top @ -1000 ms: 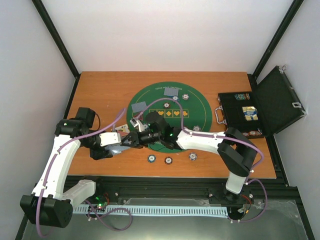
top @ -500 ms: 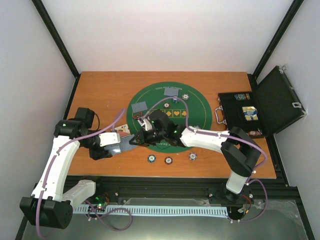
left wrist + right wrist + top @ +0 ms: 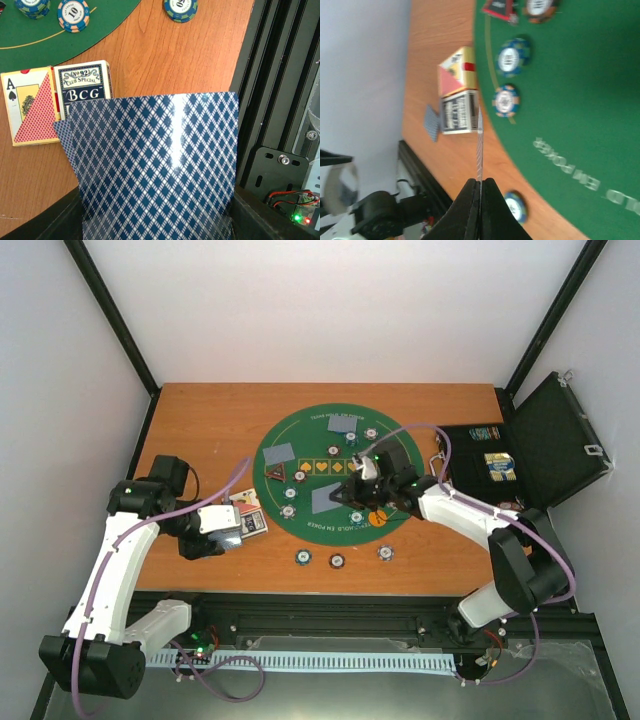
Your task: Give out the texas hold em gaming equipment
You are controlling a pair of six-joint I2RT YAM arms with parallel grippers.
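single playing card point(image 3: 479, 145): pinched edge-on in the closed jaws of the right gripper point(image 3: 479, 181), jutting ahead of the tips, above the green poker mat point(image 3: 580, 100).
blue diamond-backed cards point(image 3: 155, 165): slightly fanned, clamped in the left gripper point(image 3: 223, 531), reaching forward from it.
two card boxes point(image 3: 82, 82): on the wooden table point(image 3: 175, 60), just beyond those cards.
striped poker chips point(image 3: 74, 12): further ahead, at the mat's edge.

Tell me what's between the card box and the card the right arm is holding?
Two striped-edge poker chips lie on the green mat between the card box and that playing card, shown in the top view.
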